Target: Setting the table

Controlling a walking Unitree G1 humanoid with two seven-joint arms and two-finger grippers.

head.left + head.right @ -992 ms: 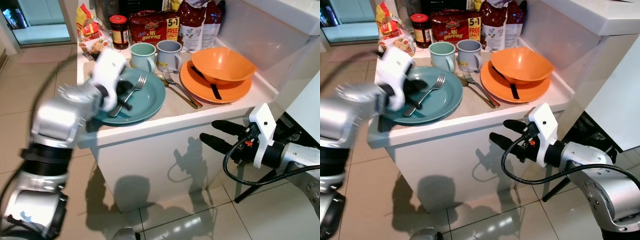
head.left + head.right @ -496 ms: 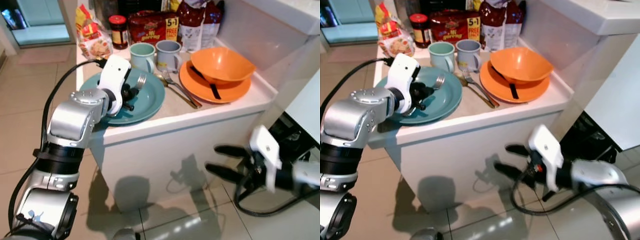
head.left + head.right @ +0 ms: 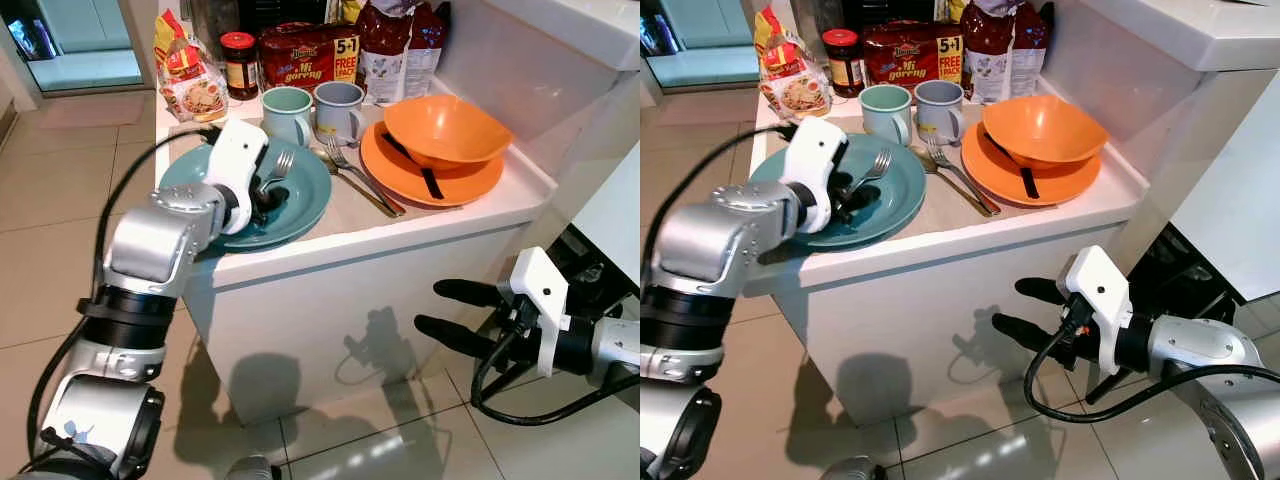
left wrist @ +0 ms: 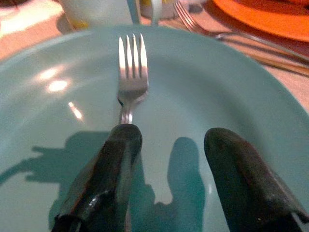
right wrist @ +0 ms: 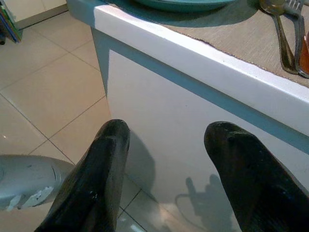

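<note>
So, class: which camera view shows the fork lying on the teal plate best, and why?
The left wrist view: the fork appears large, tines sharp, on the teal plate, with the left gripper open over its handle. Both eye views show it small, partly hidden by that arm. The right wrist view shows just the plate's edge.

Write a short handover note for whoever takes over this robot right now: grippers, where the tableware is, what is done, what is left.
Left gripper: open, low over the teal plate, fork lying on the plate by one finger, not gripped.
Right gripper: open, holding nothing, in front of the counter, slightly above its top.
Counter: two mugs, orange bowl on orange plate, spare cutlery between the plates.
Done: nothing lifted.
Left: grip fork, set places.
</note>
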